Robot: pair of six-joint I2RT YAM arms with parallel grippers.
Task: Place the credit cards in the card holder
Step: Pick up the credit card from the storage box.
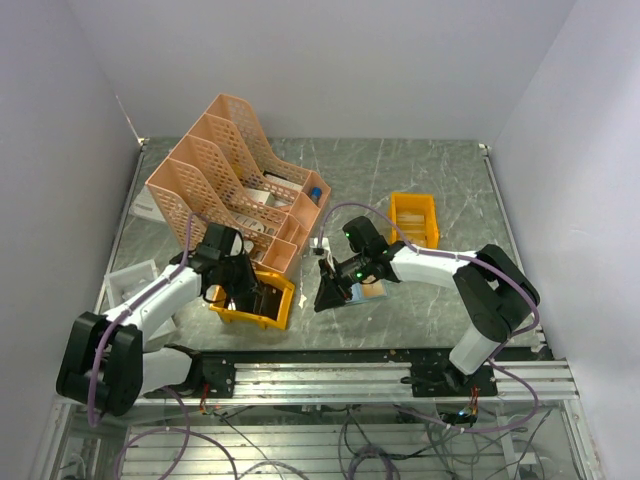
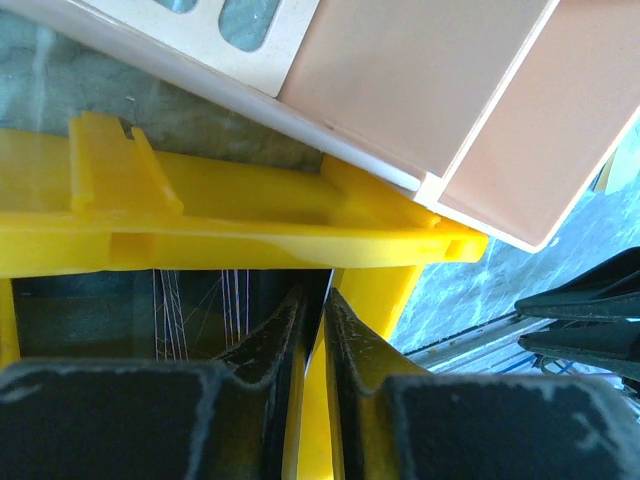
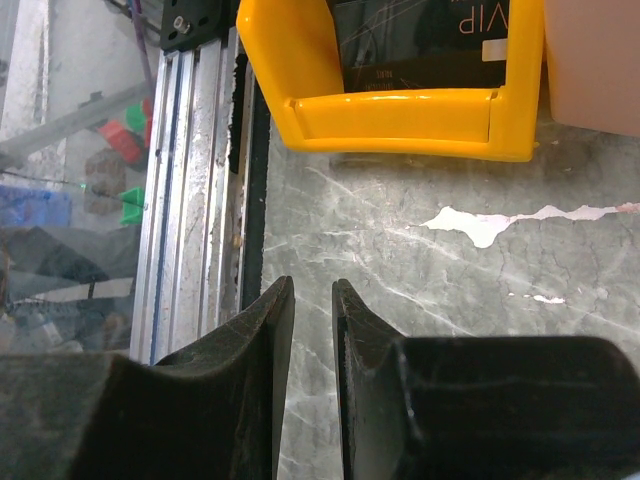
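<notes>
My left gripper reaches into the near yellow bin. In the left wrist view its tips straddle the edge of a thin dark card in the bin, nearly closed, and the yellow side wall is behind them. My right gripper hangs low over the bare table right of that bin. Its jaws stand slightly apart with only marble between them. A small flat tan-and-grey thing, seemingly the card holder with a pale card, lies partly under the right arm. A black card marked VIP lies in the bin.
The peach lattice file rack stands right behind the near bin. A second orange bin sits at the back right. A white box lies at the far left. The aluminium rail runs along the near edge.
</notes>
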